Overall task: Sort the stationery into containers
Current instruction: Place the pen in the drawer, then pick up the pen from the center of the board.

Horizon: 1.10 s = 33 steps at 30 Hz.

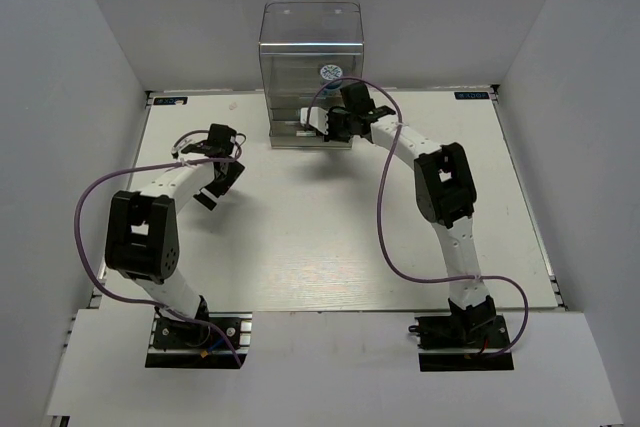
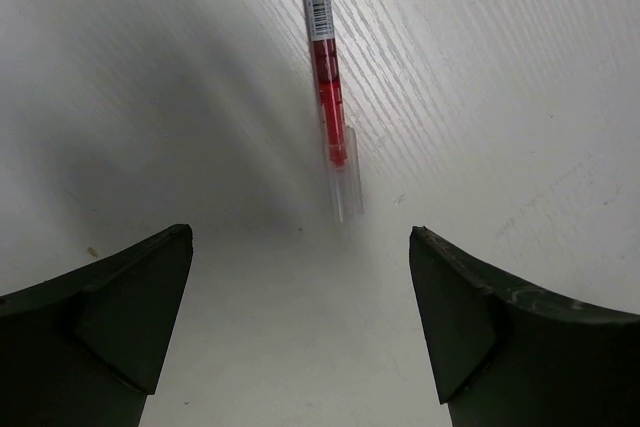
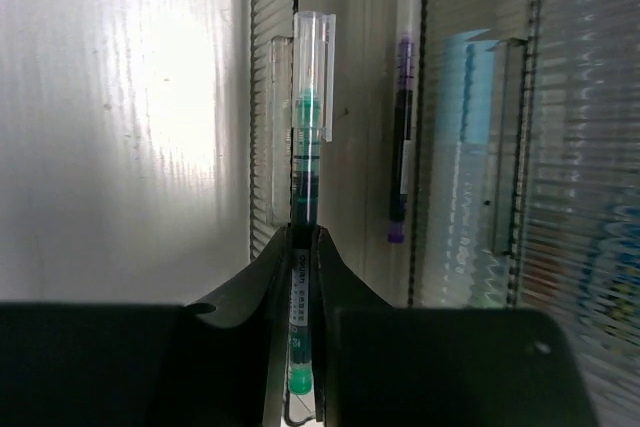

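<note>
My right gripper (image 3: 303,242) clamps the green pen (image 3: 309,127) mid-frame; pushed crooked, its cap could snag the cabinet (image 1: 310,52). The left gripper (image 2: 300,317) gapes above the red pen (image 2: 328,97).

The white counter (image 1: 300,237) is seen from above. A clear cabinet (image 1: 310,57) is set at its far edge. A red pen (image 2: 328,97) is laid flat on it.

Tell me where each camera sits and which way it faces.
Top external: above and behind, looking down at the table, cabinet and both arms.
Left wrist: looks down past the open left gripper at a red pen on the table.
Right wrist: faces the cabinet; the right gripper clamps a green pen.
Shared: the cabinet shows in top external and right wrist.
</note>
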Tool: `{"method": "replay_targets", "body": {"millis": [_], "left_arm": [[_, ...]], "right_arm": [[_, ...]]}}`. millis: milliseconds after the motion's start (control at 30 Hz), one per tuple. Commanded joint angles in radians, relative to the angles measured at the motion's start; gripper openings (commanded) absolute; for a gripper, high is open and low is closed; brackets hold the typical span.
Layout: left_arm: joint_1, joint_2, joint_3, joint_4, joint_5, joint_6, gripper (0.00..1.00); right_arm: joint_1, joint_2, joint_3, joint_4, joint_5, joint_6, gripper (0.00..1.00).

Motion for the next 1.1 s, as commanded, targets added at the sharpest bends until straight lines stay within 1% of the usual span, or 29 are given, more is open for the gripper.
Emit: {"method": "replay_targets", "body": {"millis": [0,33,67,133,167,233,267,400,533,633,733,767,800,833,867,900,933,1000,1033,1067], "left_arm": [[0.009,-0.003,0.033,-0.025,-0.005,0.021,0.99],[0.018,-0.003,0.033,-0.025,-0.005,0.021,0.99],[0.018,0.006,0.033,-0.025,-0.005,0.021,0.99],[0.018,0.006,0.033,-0.025,0.004,0.021,0.97],[0.018,0.017,0.042,-0.025,0.005,0.021,0.96],[0.018,0.029,0.042,-0.025,0.005,0.021,0.96],[0.027,0.029,0.051,-0.025,0.014,0.021,0.94],[0.028,0.057,0.073,-0.036,0.014,0.021,0.92],[0.028,0.075,0.096,-0.065,-0.006,0.021,0.91],[0.028,0.086,0.105,-0.075,-0.015,0.021,0.89],[0.028,0.108,0.125,-0.075,-0.015,0.021,0.87],[0.028,0.126,0.140,-0.085,-0.026,0.021,0.85],[0.028,0.137,0.140,-0.085,-0.026,0.021,0.85],[0.028,0.147,0.156,-0.094,-0.026,0.031,0.81],[0.028,0.172,0.168,-0.094,-0.026,0.032,0.80],[0.028,0.183,0.168,-0.094,-0.026,0.032,0.80],[0.037,0.195,0.179,-0.094,-0.026,0.032,0.75],[0.037,0.229,0.192,-0.094,-0.026,0.041,0.72],[0.046,0.241,0.217,-0.104,-0.026,0.041,0.68],[0.046,0.250,0.226,-0.104,-0.026,0.041,0.66]], "right_arm": [[0.000,0.004,0.039,0.061,0.026,-0.020,0.00],[0.001,0.006,0.034,0.072,0.032,-0.019,0.00],[0.000,0.002,0.028,0.079,0.037,-0.022,0.06],[0.001,-0.011,-0.004,0.081,0.040,-0.033,0.20],[-0.002,-0.019,-0.046,0.102,0.043,-0.034,0.35],[-0.002,-0.046,-0.070,0.124,0.043,-0.036,0.47],[-0.003,-0.054,-0.093,0.150,0.043,-0.022,0.54],[-0.005,-0.091,-0.130,0.173,0.042,0.010,0.59],[-0.009,-0.111,-0.132,0.171,0.026,0.067,0.59],[-0.017,-0.168,-0.161,0.181,-0.027,0.128,0.59],[-0.023,-0.244,-0.242,0.216,-0.075,0.180,0.59],[-0.022,-0.260,-0.303,0.224,-0.086,0.188,0.59],[-0.022,-0.308,-0.322,0.237,-0.093,0.205,0.59],[-0.025,-0.327,-0.342,0.250,-0.119,0.220,0.59],[-0.023,-0.343,-0.401,0.268,-0.127,0.237,0.59],[-0.025,-0.391,-0.420,0.273,-0.139,0.247,0.59],[-0.026,-0.407,-0.457,0.279,-0.150,0.253,0.60],[-0.029,-0.455,-0.509,0.300,-0.162,0.282,0.60],[-0.031,-0.487,-0.546,0.315,-0.167,0.300,0.60],[-0.035,-0.516,-0.563,0.310,-0.173,0.305,0.60]]}}
